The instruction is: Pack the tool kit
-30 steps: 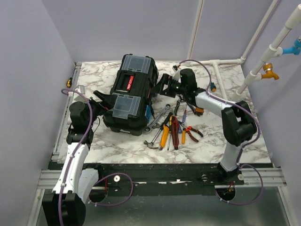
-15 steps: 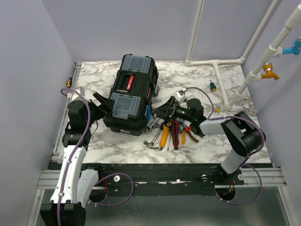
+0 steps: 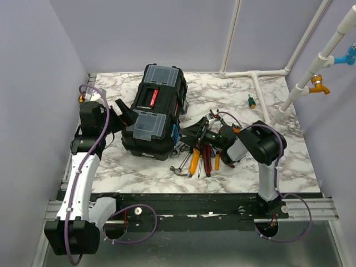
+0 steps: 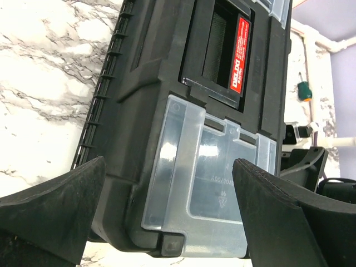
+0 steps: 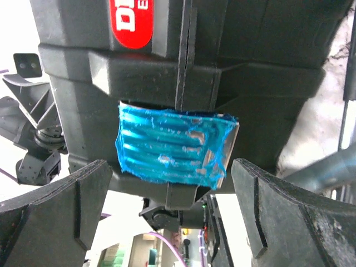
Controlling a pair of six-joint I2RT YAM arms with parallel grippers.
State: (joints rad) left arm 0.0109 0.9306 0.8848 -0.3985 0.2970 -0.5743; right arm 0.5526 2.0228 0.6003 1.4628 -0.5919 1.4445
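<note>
The left end effector (image 3: pixel 123 113), jaws wide and empty, sits at 9 o'clock of the closed toolbox (image 3: pixel 167 105), beside its clear-lidded compartment (image 3: pixel 149 123). The right end effector (image 3: pixel 192 132), equally wide and empty, faces the blue-wrapped latch (image 5: pixel 175 146) from 4 o'clock. The toolbox rests on the marble surface (image 3: pixel 139 167), with hand tools (image 3: pixel 201 156) at its 5 o'clock.

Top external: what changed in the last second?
Right gripper swung from farther up the right side of the toolbox back toward its base, now low by the tools, facing the blue-taped latch. Left gripper turned slightly in place at the toolbox's left side. Both open, empty. Toolbox, tools unmoved.
</note>
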